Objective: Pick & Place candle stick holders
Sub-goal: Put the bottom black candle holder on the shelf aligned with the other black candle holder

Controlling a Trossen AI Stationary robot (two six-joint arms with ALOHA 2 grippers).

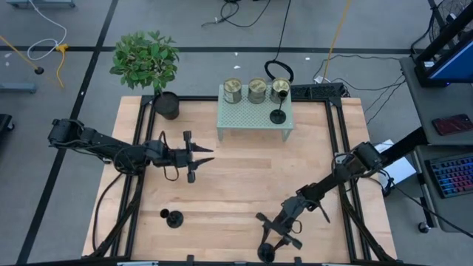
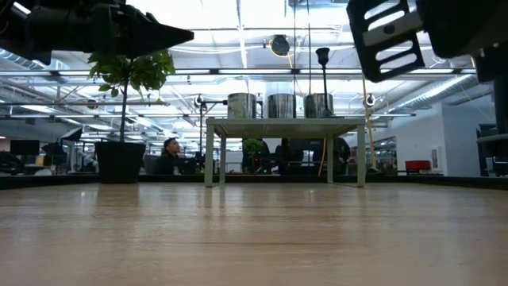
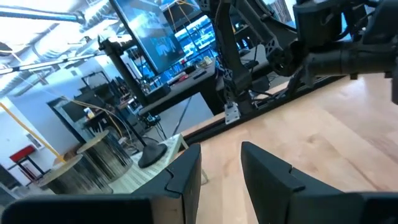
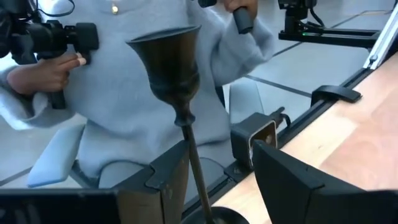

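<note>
Bright even overhead light, glaring ceiling strips in low view, soft faint shadows, near pincer fingers blurred

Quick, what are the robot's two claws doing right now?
Left gripper: open, holding nothing.
Right gripper: open, fingers either side of a black candle stick holder.

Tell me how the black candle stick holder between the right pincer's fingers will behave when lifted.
The black candle stick holder looks stiff, probably metal. Its wide cup above a thin stem suggests it is top-heavy and apt to tip or swing if pinched loosely. The right pincer straddles the slim, smooth-looking stem, so it may slip or twist.
</note>
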